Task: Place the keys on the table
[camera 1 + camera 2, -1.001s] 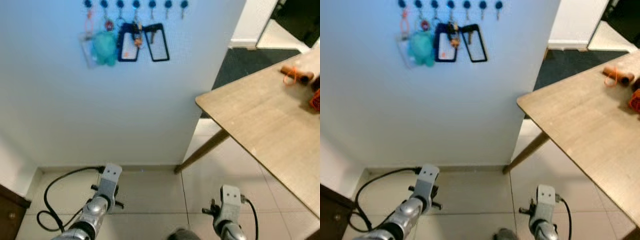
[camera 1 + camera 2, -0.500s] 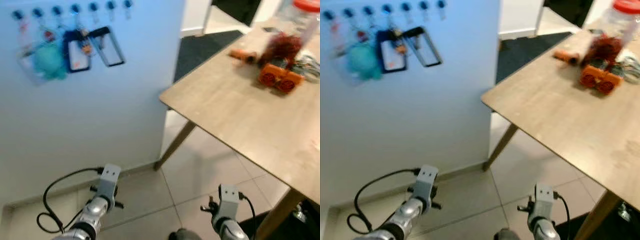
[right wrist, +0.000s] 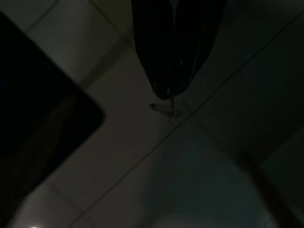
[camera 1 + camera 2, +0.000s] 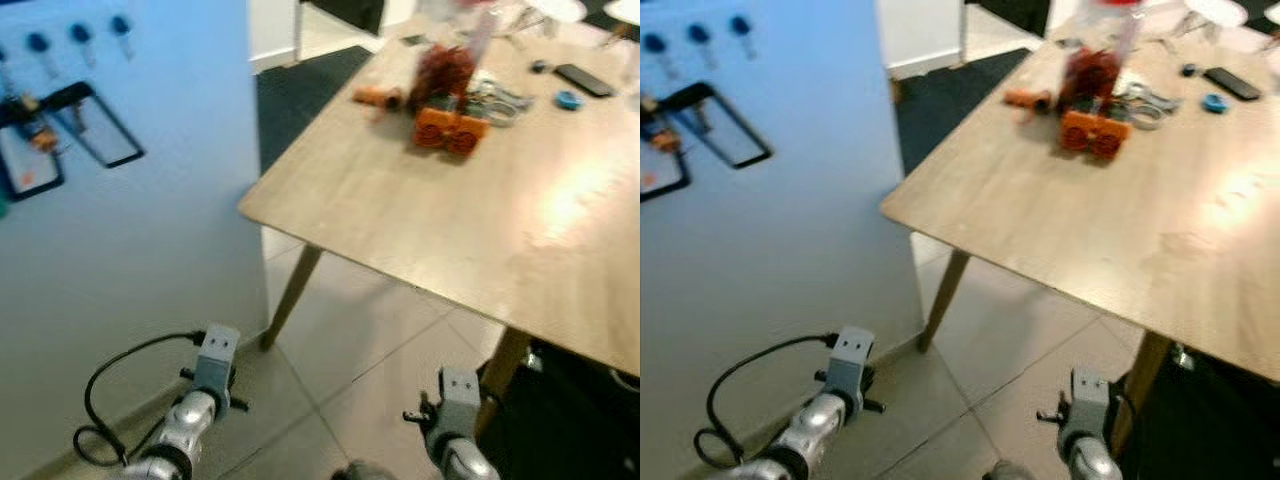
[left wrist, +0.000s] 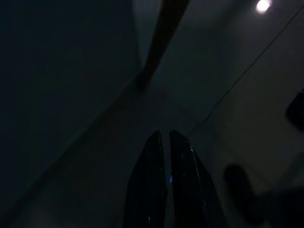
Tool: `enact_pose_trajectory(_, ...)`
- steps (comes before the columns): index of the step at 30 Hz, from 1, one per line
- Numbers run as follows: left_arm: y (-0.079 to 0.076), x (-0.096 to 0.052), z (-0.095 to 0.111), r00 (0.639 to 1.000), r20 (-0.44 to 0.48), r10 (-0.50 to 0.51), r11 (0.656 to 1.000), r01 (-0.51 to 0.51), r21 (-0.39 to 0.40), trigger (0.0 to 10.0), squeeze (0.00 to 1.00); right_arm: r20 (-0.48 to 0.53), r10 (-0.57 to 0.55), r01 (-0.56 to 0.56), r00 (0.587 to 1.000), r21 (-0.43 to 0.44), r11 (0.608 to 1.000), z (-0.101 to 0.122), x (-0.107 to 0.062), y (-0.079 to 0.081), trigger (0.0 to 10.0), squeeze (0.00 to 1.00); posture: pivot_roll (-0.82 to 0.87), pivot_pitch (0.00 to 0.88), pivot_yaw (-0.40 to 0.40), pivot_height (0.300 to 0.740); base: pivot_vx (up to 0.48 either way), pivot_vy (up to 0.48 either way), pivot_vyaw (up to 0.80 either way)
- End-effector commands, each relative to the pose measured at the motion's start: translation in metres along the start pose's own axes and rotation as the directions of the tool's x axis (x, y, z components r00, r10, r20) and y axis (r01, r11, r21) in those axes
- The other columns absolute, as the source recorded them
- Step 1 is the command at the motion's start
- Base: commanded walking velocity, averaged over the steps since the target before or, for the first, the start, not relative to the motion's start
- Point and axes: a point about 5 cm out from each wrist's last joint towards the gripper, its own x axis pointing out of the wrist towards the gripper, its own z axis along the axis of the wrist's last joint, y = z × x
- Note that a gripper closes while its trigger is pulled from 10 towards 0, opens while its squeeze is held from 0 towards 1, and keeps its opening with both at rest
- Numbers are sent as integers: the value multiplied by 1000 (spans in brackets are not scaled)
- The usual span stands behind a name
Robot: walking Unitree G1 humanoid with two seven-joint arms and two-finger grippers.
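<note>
Right end effector [image 3: 170,92] pinches a small key [image 3: 167,110] above floor tiles.

Left hand [image 5: 165,137]: two long black fingers [image 5: 147,190], tips nearly touching, a thin gap between them. Beyond: dim tiled floor [image 5: 223,95] with grout lines; slanted dark wooden table leg [image 5: 159,42]; bright light reflection [image 5: 262,5] on tile.
</note>
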Motion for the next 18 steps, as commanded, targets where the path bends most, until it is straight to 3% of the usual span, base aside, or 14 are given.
enact_pose_trajectory(1,1,-5,-15,999,-49,2,1000,-3,-14,10000,0,-28,11,-11,1000,3,1000,-8,-2,4,10000,0,38,58,3,740,0,0,-800)
enact_pose_trajectory(18,0,-6,-18,999,-54,6,1000,-7,-20,10000,0,-31,20,-20,999,-8,1000,-8,-2,5,10000,0,36,64,1,740,0,0,-800)
